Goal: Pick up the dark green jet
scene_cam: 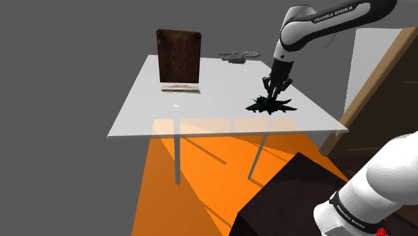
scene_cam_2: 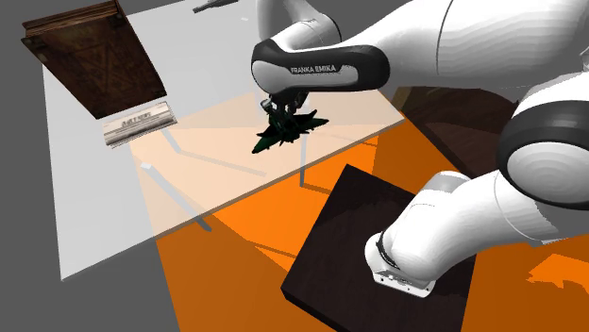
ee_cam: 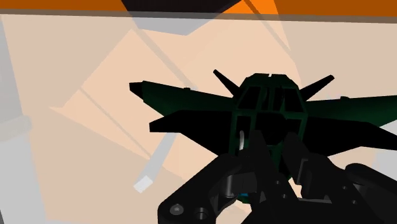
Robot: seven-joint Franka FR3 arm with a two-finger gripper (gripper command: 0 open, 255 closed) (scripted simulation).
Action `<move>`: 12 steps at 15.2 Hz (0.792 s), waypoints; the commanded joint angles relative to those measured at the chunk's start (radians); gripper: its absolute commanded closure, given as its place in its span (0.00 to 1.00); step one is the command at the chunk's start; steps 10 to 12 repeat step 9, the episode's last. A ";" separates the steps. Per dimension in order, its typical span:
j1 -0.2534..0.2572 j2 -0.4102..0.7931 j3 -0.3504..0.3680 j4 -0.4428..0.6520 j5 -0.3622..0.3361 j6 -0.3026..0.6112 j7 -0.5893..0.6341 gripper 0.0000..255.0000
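Item: dark green jet [scene_cam: 271,105], lying on the pale table [scene_cam: 201,115] near its right edge in the shoulder view, fuselage clasped by the gripper [ee_cam: 278,153], fingers [ee_cam: 256,156] closed on it. Step in hand: grasp seemingly made, lift not yet begun. Your next move: raise it straight up, steadily, with the grip firm.

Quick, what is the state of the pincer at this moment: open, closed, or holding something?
Pincer: closed on the dark green jet, clasping its body.

Open tabletop [scene_cam: 214,114] around the jet [scene_cam: 271,104]; upright brown board [scene_cam: 179,57] well apart.
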 commanded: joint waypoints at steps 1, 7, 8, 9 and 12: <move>0.000 -0.006 0.000 0.020 -0.001 -0.026 -0.001 1.00; 0.000 -0.027 0.003 0.082 -0.001 -0.109 0.001 1.00; 0.000 -0.027 0.003 0.084 -0.001 -0.111 0.001 1.00; 0.000 -0.027 0.003 0.084 -0.001 -0.111 0.001 1.00; 0.000 -0.027 0.003 0.084 -0.001 -0.111 0.001 1.00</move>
